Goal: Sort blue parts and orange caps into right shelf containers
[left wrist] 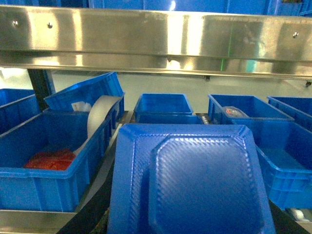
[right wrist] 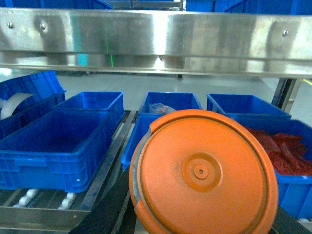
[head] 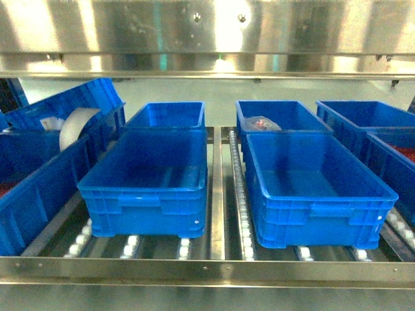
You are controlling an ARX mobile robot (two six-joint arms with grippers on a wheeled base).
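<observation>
Right wrist view: an orange cap [right wrist: 202,173] fills the foreground before blue crates [right wrist: 58,146]; fingers unseen, grip state unknowable

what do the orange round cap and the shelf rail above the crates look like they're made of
Orange cap: likely moulded plastic, smooth semi-gloss, with concentric rings and a centre nub. Shelf rail: apparently stainless or brushed steel; it reflects light in streaks and shows rivets.

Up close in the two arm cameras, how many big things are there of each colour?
Blue: 1, the blue part in the left wrist view
Orange: 1, the orange cap in the right wrist view
Total: 2
</observation>
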